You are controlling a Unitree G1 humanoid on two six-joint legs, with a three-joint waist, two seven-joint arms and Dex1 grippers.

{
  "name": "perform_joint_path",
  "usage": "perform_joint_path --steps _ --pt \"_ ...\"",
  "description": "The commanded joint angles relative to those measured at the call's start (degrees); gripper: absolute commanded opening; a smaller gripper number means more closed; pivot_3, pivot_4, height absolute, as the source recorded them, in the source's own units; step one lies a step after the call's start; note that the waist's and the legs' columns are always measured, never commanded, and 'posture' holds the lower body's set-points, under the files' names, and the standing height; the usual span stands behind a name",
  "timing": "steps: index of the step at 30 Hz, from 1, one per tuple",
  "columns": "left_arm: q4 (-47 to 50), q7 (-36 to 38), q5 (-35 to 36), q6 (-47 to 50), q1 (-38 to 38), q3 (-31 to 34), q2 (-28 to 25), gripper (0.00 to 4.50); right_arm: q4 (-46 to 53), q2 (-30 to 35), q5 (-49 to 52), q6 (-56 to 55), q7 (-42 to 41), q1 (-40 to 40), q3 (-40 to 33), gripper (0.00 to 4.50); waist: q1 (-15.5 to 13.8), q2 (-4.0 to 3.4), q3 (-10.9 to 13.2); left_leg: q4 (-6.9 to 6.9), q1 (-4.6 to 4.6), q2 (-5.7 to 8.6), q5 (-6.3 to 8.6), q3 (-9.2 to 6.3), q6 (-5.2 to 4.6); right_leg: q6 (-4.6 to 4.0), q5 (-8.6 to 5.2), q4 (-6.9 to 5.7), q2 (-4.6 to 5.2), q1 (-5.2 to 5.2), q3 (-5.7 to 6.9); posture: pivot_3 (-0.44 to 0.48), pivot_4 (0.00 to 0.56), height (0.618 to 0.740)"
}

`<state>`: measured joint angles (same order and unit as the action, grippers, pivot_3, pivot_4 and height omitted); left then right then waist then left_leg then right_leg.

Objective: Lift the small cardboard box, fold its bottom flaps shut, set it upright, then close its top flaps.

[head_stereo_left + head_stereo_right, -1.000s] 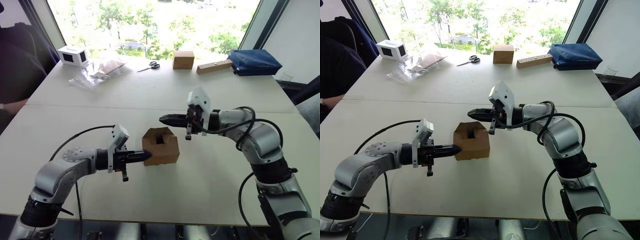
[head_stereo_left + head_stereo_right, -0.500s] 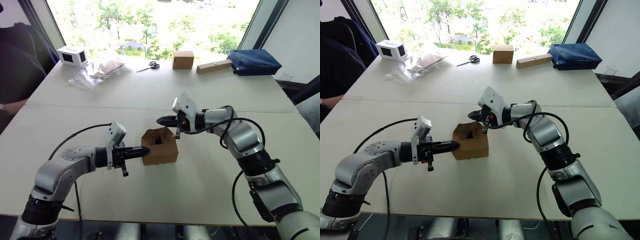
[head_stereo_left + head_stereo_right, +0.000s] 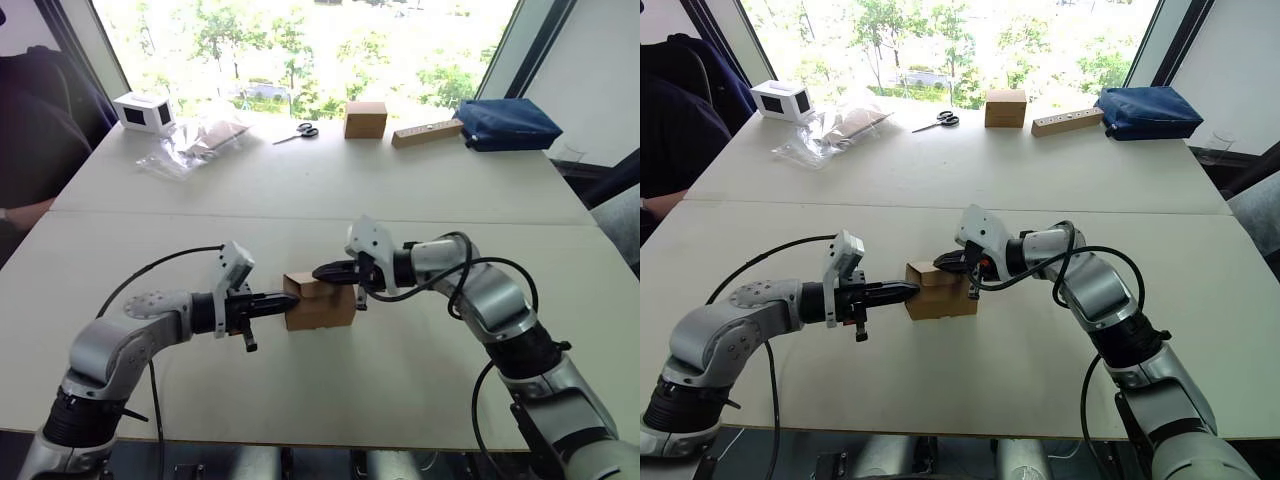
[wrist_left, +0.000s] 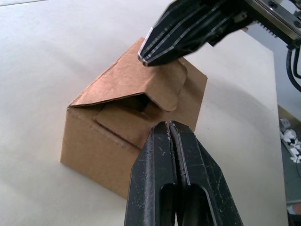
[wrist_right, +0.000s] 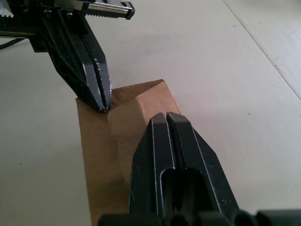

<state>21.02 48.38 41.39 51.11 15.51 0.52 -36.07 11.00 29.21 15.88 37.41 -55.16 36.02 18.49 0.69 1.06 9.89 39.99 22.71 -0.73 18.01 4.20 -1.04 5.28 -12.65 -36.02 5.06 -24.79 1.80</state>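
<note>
White table (image 3: pixel 420 370) (two joined) | window (image 3: pixel 300 40) behind | scissors (image 3: pixel 298 131) far edge

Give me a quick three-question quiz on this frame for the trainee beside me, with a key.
1. True or false: the small cardboard box is lifted off the table.
2. Which gripper presses down on the top flaps? A) left gripper B) right gripper C) both
3. Fill in: the left gripper's closed fingers meet the box at its ____.

Key:
1. False. It sits on the table.
2. B. The right gripper, fingers shut, rests on a folded-down flap.
3. Side, on the robot's left. The wrist view shows the tip near the tucked flaps, though actual contact is hard to confirm.
</note>
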Motion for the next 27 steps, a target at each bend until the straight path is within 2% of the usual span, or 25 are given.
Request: perform_joint_path --steps 1,4,12,15,18,27 --pt "0.3 0.5 3.7 1.3 1.7 3.1 -0.1 0.04 2.7 -0.4 0.5 0.4 1.1 -0.3 -1.0 0.00 0.0 0.00 0.0 0.00 0.00 0.00 0.00 0.00 0.00 0.00 0.00 0.00 0.00 0.00 0.00 0.000 0.150 0.740" --pt "-1.1 -0.3 5.0 1.1 3.3 4.6 0.8 0.04 2.8 -0.5 0.3 0.5 1.7 -0.5 -0.9 0.00 0.0 0.00 0.0 0.00 0.00 0.00 0.00 0.00 0.00 0.00 0.00 0.00 0.00 0.00 0.00 0.000 0.150 0.740" --pt "-4.4 -1.6 2.0 -2.4 4.4 2.8 2.6 0.04 3.1 -0.5 0.3 0.8 2.3 -0.5 -0.9 0.00 0.0 0.00 0.0 -0.01 0.01 0.01 0.00 0.01 0.00 0.00 0.00 0.02 -0.02 0.00 0.01 0.000 0.150 0.740" --pt "-9.7 -5.4 -3.6 -7.8 6.1 1.4 6.2 0.04 4.1 -0.5 0.6 1.3 2.9 -0.7 -1.3 0.00 -0.2 0.02 0.0 0.00 0.00 0.01 0.00 0.01 0.00 0.00 0.00 0.02 -0.01 0.01 0.01 0.000 0.150 0.740" --pt "-11.5 -5.0 -5.5 -9.9 6.6 0.1 8.0 0.04 4.9 -0.6 1.0 1.7 3.4 -1.1 -1.6 0.00 -0.1 0.02 0.0 0.00 0.01 0.03 0.00 0.01 -0.01 0.01 0.00 0.03 -0.01 0.02 0.01 0.000 0.150 0.740" --pt "-9.4 -5.5 -4.8 -7.6 7.9 0.1 9.2 0.04 5.8 -0.4 1.0 2.3 3.8 -1.3 -1.8 0.00 -0.1 0.02 0.0 0.00 0.02 0.01 0.01 0.00 -0.02 0.01 0.01 0.04 0.00 0.01 0.01 0.000 0.150 0.740"
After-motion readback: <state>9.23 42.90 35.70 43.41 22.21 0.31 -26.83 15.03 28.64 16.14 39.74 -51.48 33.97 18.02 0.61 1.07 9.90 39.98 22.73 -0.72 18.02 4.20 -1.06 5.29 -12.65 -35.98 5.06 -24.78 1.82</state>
